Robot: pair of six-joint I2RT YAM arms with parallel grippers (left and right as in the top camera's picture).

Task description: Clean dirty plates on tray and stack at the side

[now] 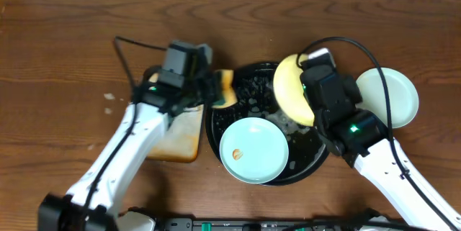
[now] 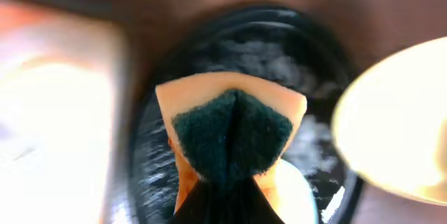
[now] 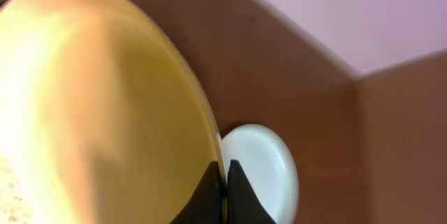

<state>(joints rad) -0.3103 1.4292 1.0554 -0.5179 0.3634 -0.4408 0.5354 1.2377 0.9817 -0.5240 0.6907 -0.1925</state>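
The yellow plate (image 1: 292, 87) is tilted up on edge above the far side of the black tray (image 1: 256, 87). The right end effector (image 3: 223, 178) is closed on its rim. Its face is too blurred in the right wrist view to tell whether any orange is left.

Just beside it, the left end effector (image 1: 212, 87) is clamped on a folded sponge (image 2: 230, 130), which is near the plate but apart from it. This plate looks to be mid-wash.

The smeared mint plate (image 1: 253, 150) lies flat on the near part of the tray with an orange spot (image 1: 240, 154) at its centre, so it is not yet cleaned.

The other mint plate (image 1: 400, 94) sits on the tabletop (image 1: 72, 44) to the right of the tray and shows no stain. It is probably the one plate finished, roughly a third of the job. No stack is built yet.
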